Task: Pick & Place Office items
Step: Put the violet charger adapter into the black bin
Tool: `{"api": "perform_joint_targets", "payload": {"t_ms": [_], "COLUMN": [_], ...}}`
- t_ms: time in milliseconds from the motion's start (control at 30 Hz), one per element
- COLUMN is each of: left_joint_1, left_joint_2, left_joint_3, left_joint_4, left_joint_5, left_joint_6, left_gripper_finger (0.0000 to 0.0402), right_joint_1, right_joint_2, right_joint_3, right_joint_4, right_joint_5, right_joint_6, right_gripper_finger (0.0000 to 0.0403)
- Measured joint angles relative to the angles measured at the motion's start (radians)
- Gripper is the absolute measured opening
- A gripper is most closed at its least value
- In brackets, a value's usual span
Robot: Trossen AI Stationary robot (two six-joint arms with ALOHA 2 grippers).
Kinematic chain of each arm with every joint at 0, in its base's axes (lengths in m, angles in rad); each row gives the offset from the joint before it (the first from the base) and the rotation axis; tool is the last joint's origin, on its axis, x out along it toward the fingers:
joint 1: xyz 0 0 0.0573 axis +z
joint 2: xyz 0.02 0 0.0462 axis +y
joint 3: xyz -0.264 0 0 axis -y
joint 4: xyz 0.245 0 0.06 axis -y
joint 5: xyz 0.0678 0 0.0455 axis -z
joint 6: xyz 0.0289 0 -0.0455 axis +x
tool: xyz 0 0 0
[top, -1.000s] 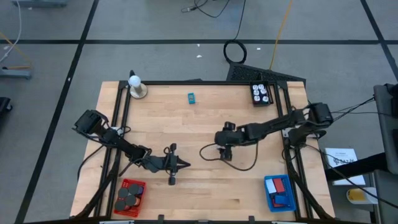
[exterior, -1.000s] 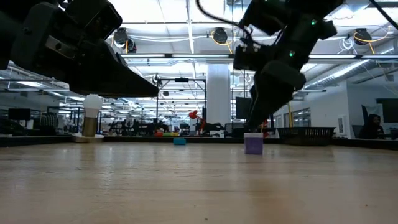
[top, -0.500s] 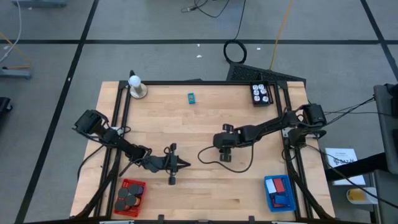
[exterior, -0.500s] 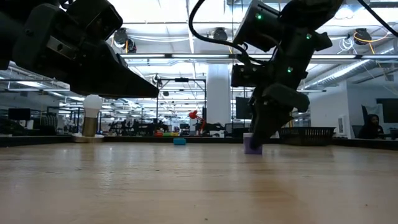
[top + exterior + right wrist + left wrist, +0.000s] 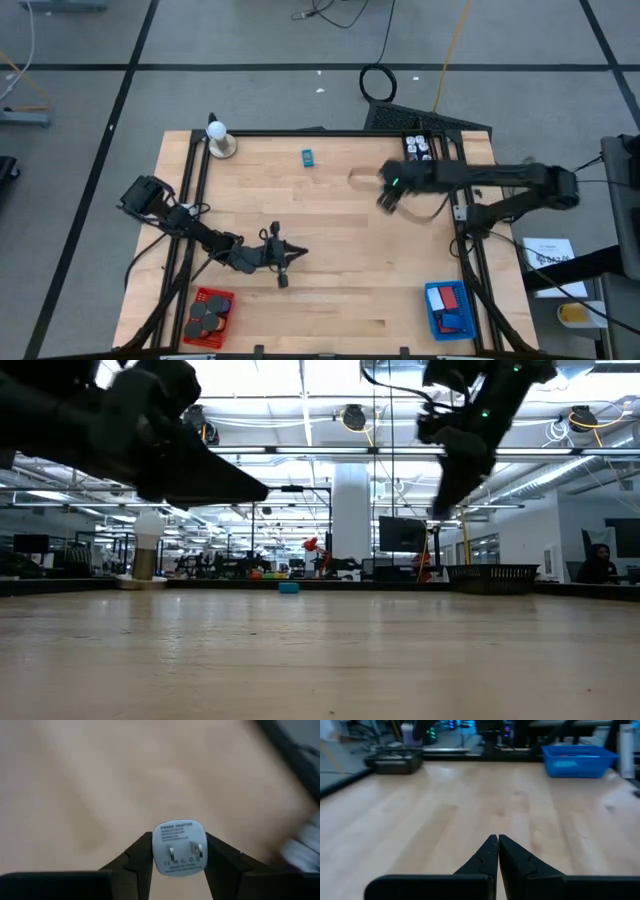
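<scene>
In the high view the right arm is stretched across the upper right of the frame, reaching leftward from its base at the right edge of the tabletop point(image 5: 330, 300). Its right tool point(image 5: 386, 197) is raised above the wood, near the black tray point(image 5: 420, 150) at the upper right. In the low view it is seen hanging high in the upper right of the frame, well clear of the surface. In the right wrist view the two dark fingers point(image 5: 140, 855) are clenched on a small white power adapter point(image 5: 180, 847), which is gripped by its sides at lower centre of the frame with its two metal prongs turned toward the camera.

The left arm is bent across the lower left of the high view, and its left tool point(image 5: 284, 262) is held well above the wood, left of centre. In the left wrist view its fingers are pressed together at the tips with nothing between them.

A small teal item point(image 5: 309, 156) is seen lying at the upper middle of the tabletop, well apart from both tools. A red basket point(image 5: 210, 315) with dark discs is placed at the lower left, a blue basket point(image 5: 447, 308) with red and blue blocks at the lower right.
</scene>
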Motion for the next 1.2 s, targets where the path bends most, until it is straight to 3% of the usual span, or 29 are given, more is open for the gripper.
{"api": "perform_joint_targets", "payload": {"t_ms": [100, 200, 333, 467, 600, 833, 1200], "left_joint_1": [0.048, 0.118, 0.234, 0.355, 0.469, 0.593, 0.708], "left_joint_2": [0.0, 0.0, 0.0, -0.001, -0.001, -0.001, -0.001], "left_joint_3": [-0.001, -0.003, -0.017, -0.044, -0.069, -0.072, -0.072], "left_joint_4": [0.018, 0.063, 0.178, 0.285, 0.361, 0.359, 0.361], "left_joint_5": [-0.007, 0.016, 0.152, 0.315, 0.441, 0.569, 0.685], "left_joint_6": [0.013, 0.025, 0.061, 0.089, 0.089, 0.088, 0.063], "left_gripper_finger": [0.0021, 0.0021, 0.0021, 0.0021, 0.0021, 0.0021, 0.0021], "right_joint_1": [-0.156, -0.346, -0.579, -0.716, -0.77, -0.812, -0.861], "right_joint_2": [-0.099, -0.137, -0.103, -0.037, 0.03, 0.153, 0.105], "right_joint_3": [0.0, -0.006, -0.053, -0.064, -0.064, -0.062, -0.065], "right_joint_4": [-0.137, -0.175, -0.118, -0.053, 0.029, 0.087, 0.08], "right_joint_5": [0.066, 0.054, -0.069, -0.116, -0.141, -0.137, -0.139], "right_joint_6": [0.043, 0.038, -0.016, -0.059, -0.065, -0.064, -0.048], "right_gripper_finger": [0.0127, 0.0127, 0.0131, 0.0132, 0.0132, 0.0134, 0.0134]}}
